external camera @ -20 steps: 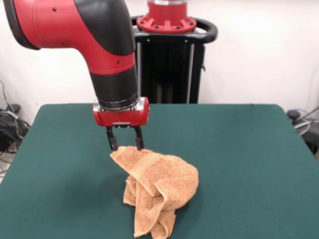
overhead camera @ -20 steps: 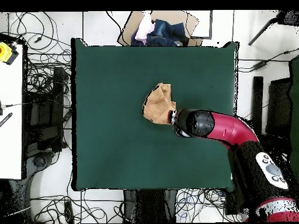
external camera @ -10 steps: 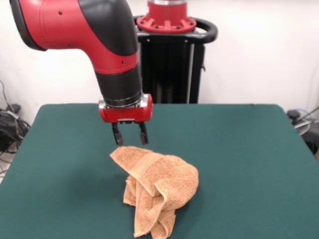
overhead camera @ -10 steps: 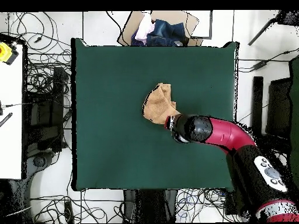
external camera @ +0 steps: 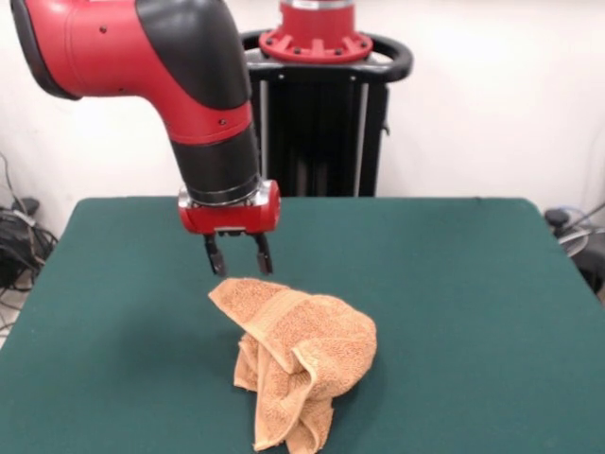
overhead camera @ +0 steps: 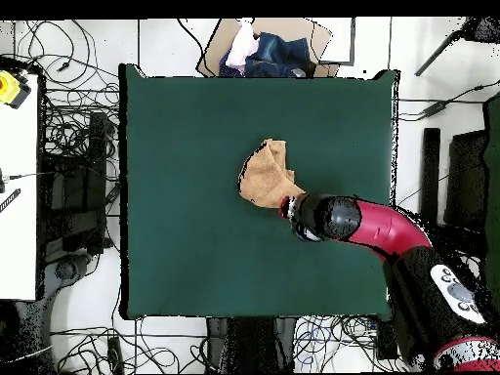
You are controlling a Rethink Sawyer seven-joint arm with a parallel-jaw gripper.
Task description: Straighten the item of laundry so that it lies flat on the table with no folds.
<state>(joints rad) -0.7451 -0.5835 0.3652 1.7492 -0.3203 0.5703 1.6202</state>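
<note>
The item of laundry (external camera: 298,355) is an orange-tan terry towel, crumpled and folded over itself near the middle of the green table (external camera: 454,312). In the overhead view the item of laundry (overhead camera: 266,174) is a bunched patch on the table (overhead camera: 186,137). My gripper (external camera: 237,266) hangs just above the towel's far corner, open, with nothing between its fingers. From above, the arm's wrist (overhead camera: 317,215) covers the gripper beside the towel's edge.
A cardboard box with clothes (overhead camera: 262,51) sits past the table's top edge in the overhead view. Cables lie on the floor around the table. A white bench (overhead camera: 18,186) stands at the left. The black pedestal (external camera: 321,113) rises behind the table.
My gripper moved level above the towel's far corner, leaving the towel lying as it was. It then shifted slightly sideways above that corner, still open.
</note>
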